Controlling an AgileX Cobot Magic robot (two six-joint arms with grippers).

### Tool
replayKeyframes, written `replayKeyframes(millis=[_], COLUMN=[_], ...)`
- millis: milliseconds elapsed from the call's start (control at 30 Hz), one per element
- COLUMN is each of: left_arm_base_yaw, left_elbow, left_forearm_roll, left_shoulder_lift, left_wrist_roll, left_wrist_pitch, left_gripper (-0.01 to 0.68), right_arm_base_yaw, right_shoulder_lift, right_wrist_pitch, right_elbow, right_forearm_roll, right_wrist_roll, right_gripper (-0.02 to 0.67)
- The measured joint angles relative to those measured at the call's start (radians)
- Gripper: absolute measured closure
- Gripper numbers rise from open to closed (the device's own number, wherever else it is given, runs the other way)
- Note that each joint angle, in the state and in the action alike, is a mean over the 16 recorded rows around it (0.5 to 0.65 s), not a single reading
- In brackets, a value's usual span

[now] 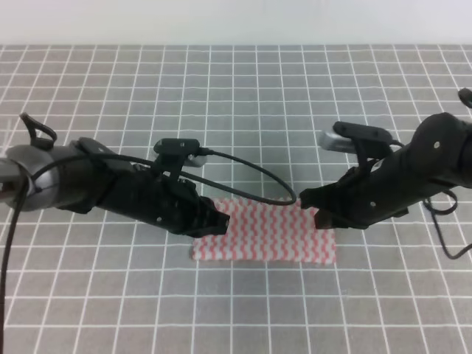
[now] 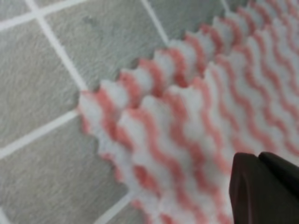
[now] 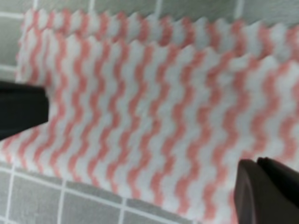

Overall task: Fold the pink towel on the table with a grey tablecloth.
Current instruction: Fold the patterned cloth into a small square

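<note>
Thin pink-and-white wavy-striped towel with zigzag edges (image 1: 265, 237) lies doubled on the grey white-gridded cloth of the table (image 1: 243, 96), two edges showing offset. Left tool (image 1: 215, 221) at its left end, right tool (image 1: 316, 209) at its right end; grip state of both: cannot tell.

Left gripper (image 1: 214, 221) fingertips hide pink towel (image 1: 269, 234) left edge; right gripper (image 1: 318, 214) covers its far right corner; jaw gap unclear on both; wrist views blurred, towel cut by frame edges.
</note>
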Motion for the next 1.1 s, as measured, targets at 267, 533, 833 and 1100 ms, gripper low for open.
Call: replayKeyframes(millis=[267,533,833,1100], left_arm_base_yaw=[0.006,0.029,0.050,0.052], left_elbow=[-0.007,-0.022,-0.032,-0.032], left_forearm_roll=[0.060,0.068,0.068,0.068], left_shoulder_lift=[0.008,-0.022,-0.023,0.016], left_wrist_roll=[-0.048,-0.088,-0.134,-0.141], left_wrist_pitch=[-0.004,0.037,0.061,0.048], left_gripper=[0.675,0.675,0.675,0.675], right_arm_base_yaw=[-0.017,-0.022,-0.032,-0.055], right_shoulder_lift=[0.001,0.001,0.003,0.018], right_wrist_pitch=[0.006,0.005,-0.013,-0.021], right_elbow=[0.000,0.000,0.000,0.000], right_forearm_roll=[0.005,0.006,0.007,0.020], right_wrist_roll=[0.000,-0.001,0.015,0.025], right_gripper=[0.658,0.565,0.437,0.419])
